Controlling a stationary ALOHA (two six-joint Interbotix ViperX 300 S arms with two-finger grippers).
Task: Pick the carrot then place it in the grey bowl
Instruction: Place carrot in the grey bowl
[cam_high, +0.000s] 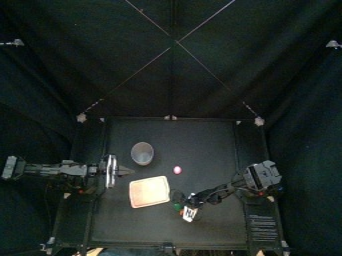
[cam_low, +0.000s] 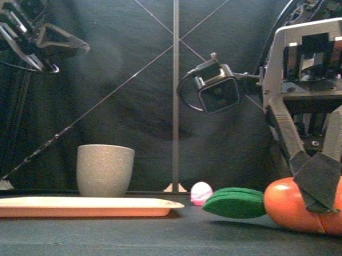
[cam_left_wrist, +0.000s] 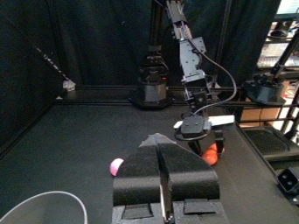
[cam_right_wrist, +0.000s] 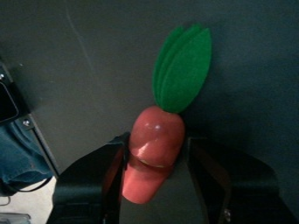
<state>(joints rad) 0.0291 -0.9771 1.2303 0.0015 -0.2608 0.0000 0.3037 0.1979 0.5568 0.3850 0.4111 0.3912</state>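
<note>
The carrot, orange with flat green leaves, lies low at the table's front right, seen large in the front view as the carrot. My right gripper stands open around its orange body, leaves pointing away from the wrist. The tall grey speckled cup stands upright at the back left, also the cup from above. My left gripper hangs shut and empty at the left, just beside the cup, seen from above as the left gripper.
A flat pink tray lies in front of the cup, left of the carrot. A small pink toy sits on the table near the middle, behind the carrot's leaves.
</note>
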